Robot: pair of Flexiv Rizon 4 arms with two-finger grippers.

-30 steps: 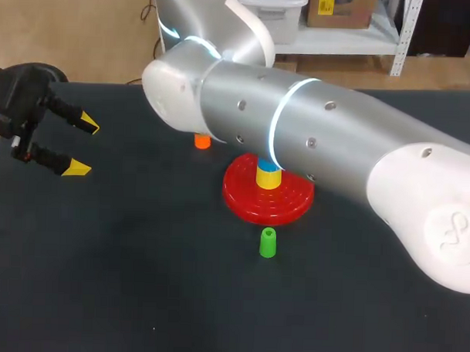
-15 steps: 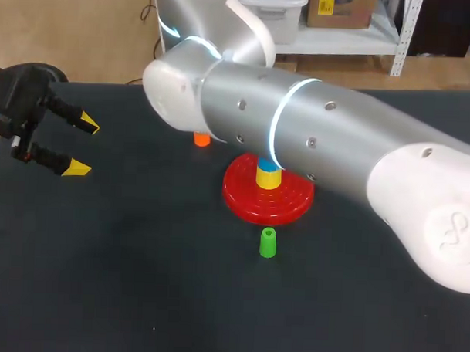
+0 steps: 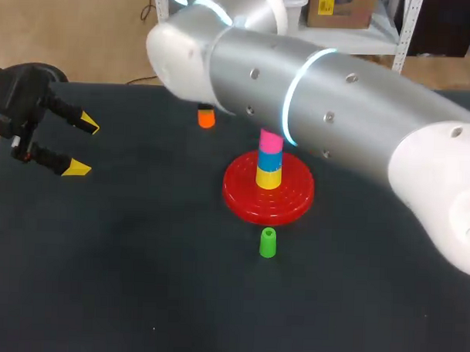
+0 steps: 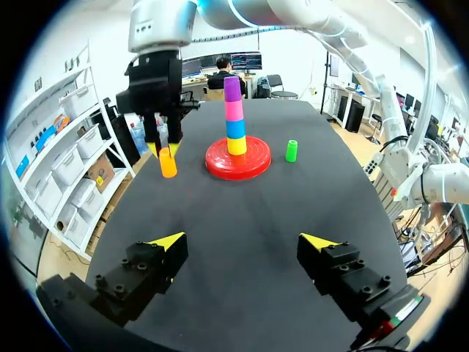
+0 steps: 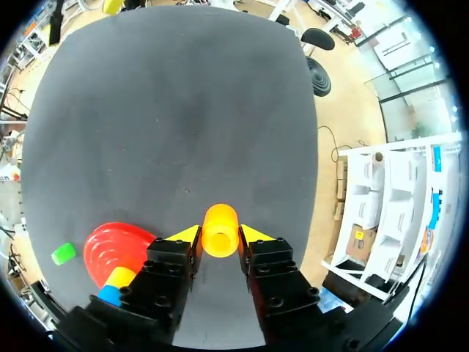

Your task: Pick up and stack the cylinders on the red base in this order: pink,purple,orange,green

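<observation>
Orange cylinder (image 3: 207, 119) is held in the right gripper (image 5: 220, 236), whose fingers are clamped on it from two sides, apparently near its upper end. In the head view it is placed upper centre-left, behind and to the left of the red base (image 3: 267, 200); whether it is clear of the table cannot be told. A column is recorded on the base: yellow piece (image 4: 236, 146), blue piece (image 4: 235, 128), pink cylinder (image 4: 234, 110), then purple cylinder (image 4: 232, 89) on top. Green cylinder (image 3: 268, 243) stands alone just in front of the base, lower centre. Left gripper (image 3: 80, 146) is parked at the far left, fingers wide apart, nothing between them. Step judged: orange is to be set onto purple. Risks noted: the column is tall and narrow, so a sideways brush by the carried piece or a fingertip could topple it. A high grip may let the cylinder tilt, so it would seat crooked. The purple top is hidden by the right arm in the head view, so alignment cannot be checked there. Release before full seating would likely let the orange piece fall and roll.
</observation>
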